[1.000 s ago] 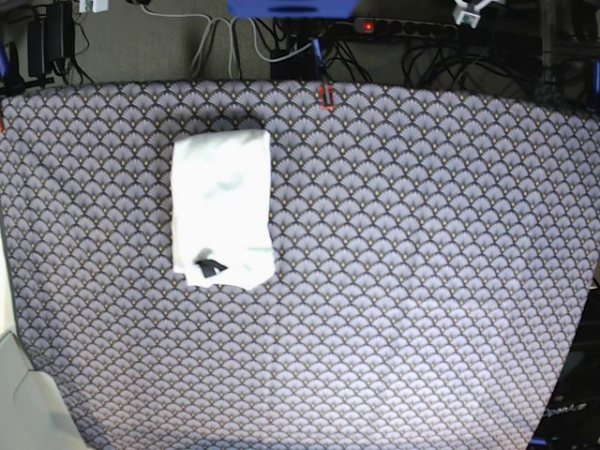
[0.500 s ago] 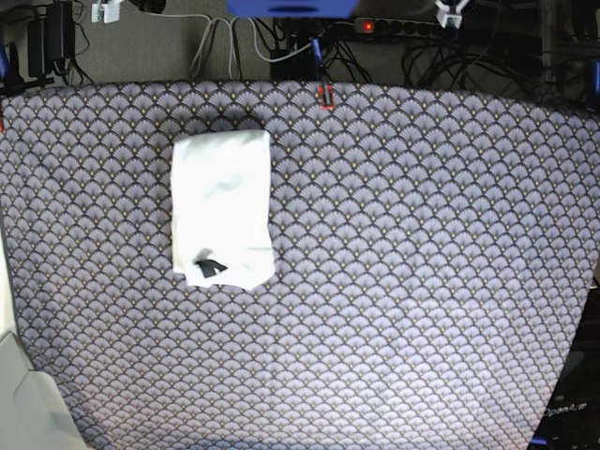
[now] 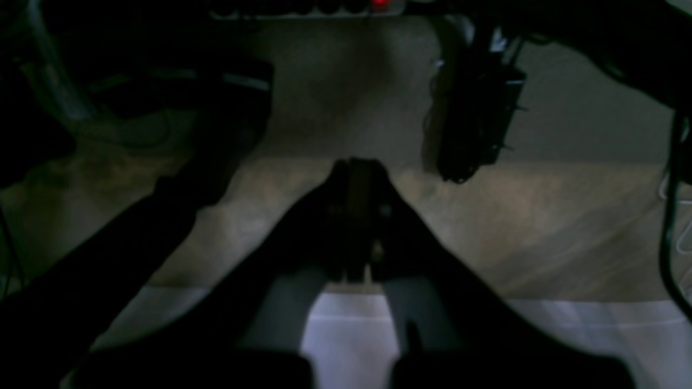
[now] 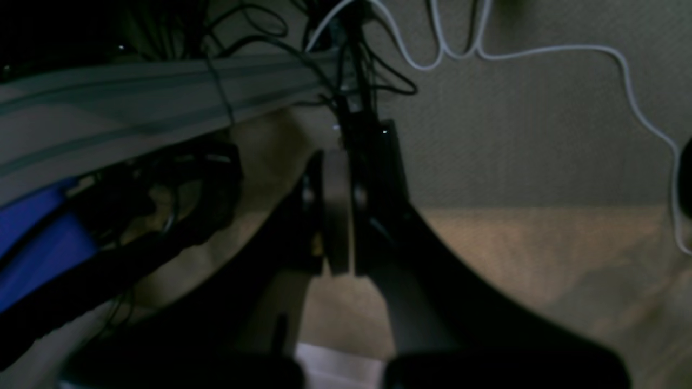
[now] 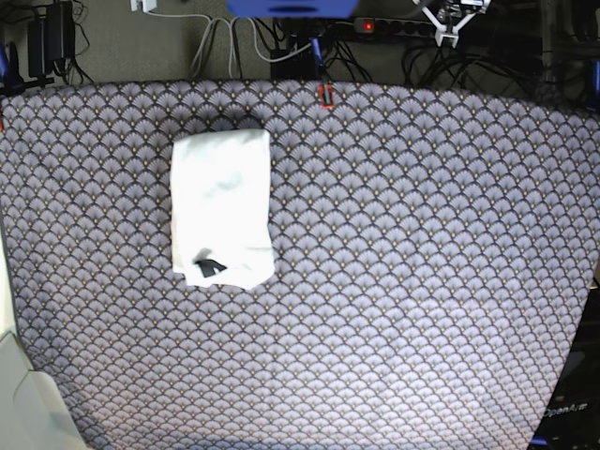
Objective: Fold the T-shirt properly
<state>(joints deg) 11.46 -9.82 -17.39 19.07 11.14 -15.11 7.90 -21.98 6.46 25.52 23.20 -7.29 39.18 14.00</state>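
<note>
1. The T-shirt is seen in the base view as a compact white rectangle, plain side up, on the left part of the patterned table cover; a small dark tag shows near its front edge. The fold is judged complete.

2. The left gripper is shown by its wrist view with its fingers pressed together and nothing between them. The right gripper is likewise closed on nothing. Both are beyond the far edge of the table, over the floor.

3. Little risk is judged to remain. The rounded front corner of the bundle could be loosened if the cloth were touched again — a returning arm sweeping low across the cover would be the cause.

4. A snag is the other hazard: cables and a power strip lie behind the table, and a white cable runs close to the right gripper, so an arm could catch one.

5. Between the arms and the shirt nothing is seen standing in the way — only bare cover.
</note>
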